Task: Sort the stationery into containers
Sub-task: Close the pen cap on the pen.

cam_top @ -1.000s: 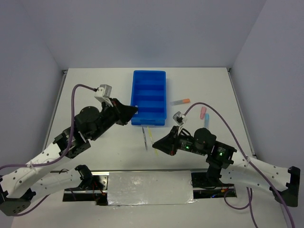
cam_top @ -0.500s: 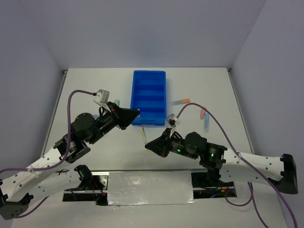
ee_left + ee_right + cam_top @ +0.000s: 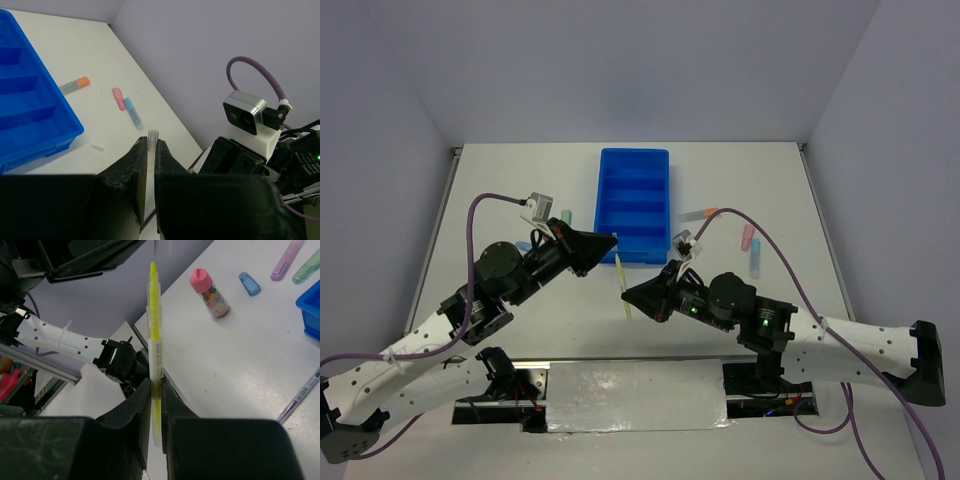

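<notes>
My left gripper (image 3: 148, 143) is shut on a small clear tube-like cap (image 3: 152, 135) and holds it in the air near the blue tray's (image 3: 635, 160) near corner; in the top view the gripper (image 3: 609, 240) points right. My right gripper (image 3: 155, 386) is shut on a thin yellow pen (image 3: 154, 330), tip bare and pointing up toward the left arm. In the top view the right gripper (image 3: 631, 293) holds the pen (image 3: 621, 280) just below the left fingertips. A grey pen (image 3: 299, 398) lies on the table.
Right of the tray (image 3: 30, 117) lie an orange-grey marker (image 3: 700, 213), a pink piece (image 3: 747, 236) and a blue piece (image 3: 757, 261). Left of it lie a green marker (image 3: 309, 266), a purple marker (image 3: 286, 258), a blue cap (image 3: 249, 283) and a pink-topped piece (image 3: 210, 292).
My right gripper has moved a little left and up with the yellow pen it already held. My left gripper has shifted a little toward it with the clear cap.
</notes>
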Available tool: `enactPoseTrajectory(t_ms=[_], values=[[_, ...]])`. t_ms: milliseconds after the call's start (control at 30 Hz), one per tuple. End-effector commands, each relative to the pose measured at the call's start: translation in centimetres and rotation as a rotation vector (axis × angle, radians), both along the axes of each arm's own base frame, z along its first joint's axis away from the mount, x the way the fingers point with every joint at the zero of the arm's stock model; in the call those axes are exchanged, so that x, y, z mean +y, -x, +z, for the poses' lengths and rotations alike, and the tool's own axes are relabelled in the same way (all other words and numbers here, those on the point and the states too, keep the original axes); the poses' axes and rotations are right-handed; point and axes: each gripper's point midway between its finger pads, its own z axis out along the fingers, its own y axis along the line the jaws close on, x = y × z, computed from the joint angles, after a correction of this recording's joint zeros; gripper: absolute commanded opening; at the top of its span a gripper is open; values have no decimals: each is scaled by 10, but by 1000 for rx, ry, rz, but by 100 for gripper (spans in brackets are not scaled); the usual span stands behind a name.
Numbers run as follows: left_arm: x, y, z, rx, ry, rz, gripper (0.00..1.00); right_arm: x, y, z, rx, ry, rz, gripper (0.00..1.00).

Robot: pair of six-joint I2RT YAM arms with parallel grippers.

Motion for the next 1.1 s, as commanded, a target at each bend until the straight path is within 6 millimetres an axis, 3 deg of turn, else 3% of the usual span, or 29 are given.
enactPoseTrajectory(t_ms=[0,1067], values=[[1,6,29,-71,83,-20,0,4,-4,38,-52,-80,-18,0],[3,12,24,-74,91,-36,0,7,-12,47,-55,-88,-53,0]])
